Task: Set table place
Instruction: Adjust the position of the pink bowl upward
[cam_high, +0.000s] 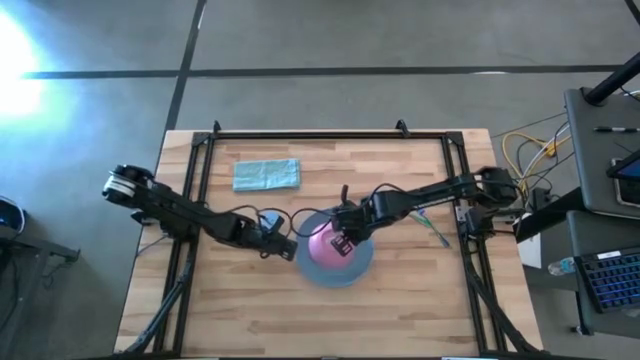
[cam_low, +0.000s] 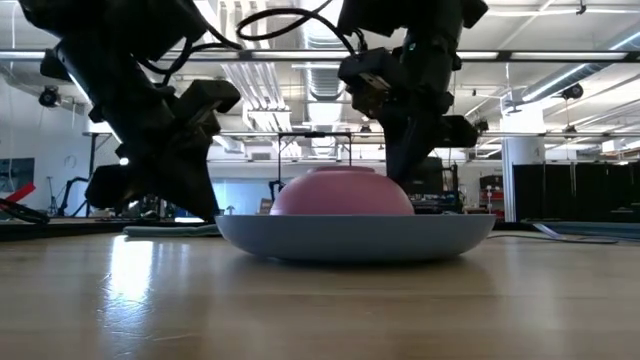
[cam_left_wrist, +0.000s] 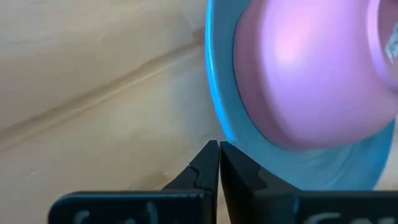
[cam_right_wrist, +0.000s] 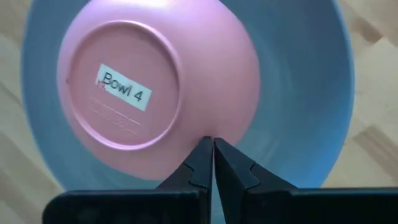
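Clenched right hand (cam_right_wrist: 212, 146) hovers over upturned pink bowl (cam_right_wrist: 155, 93) labelled "Bowl 4"; left hand (cam_left_wrist: 219, 149) clenched too.

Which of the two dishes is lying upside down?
The pink bowl. Its flat base, labelled "Bowl 4", faces up, and it sits dome-like on the blue plate, which lies right way up on the table.

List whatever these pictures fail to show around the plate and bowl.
- Inside of the upside-down pink bowl: hidden in every view; only its labelled base faces the cameras.
- Thin utensils on the light wooden table, high view: too small to tell apart.
- Round blue plate, low view: its far rim is hidden behind the bowl.
- Folded light blue cloth: its underside is hidden.
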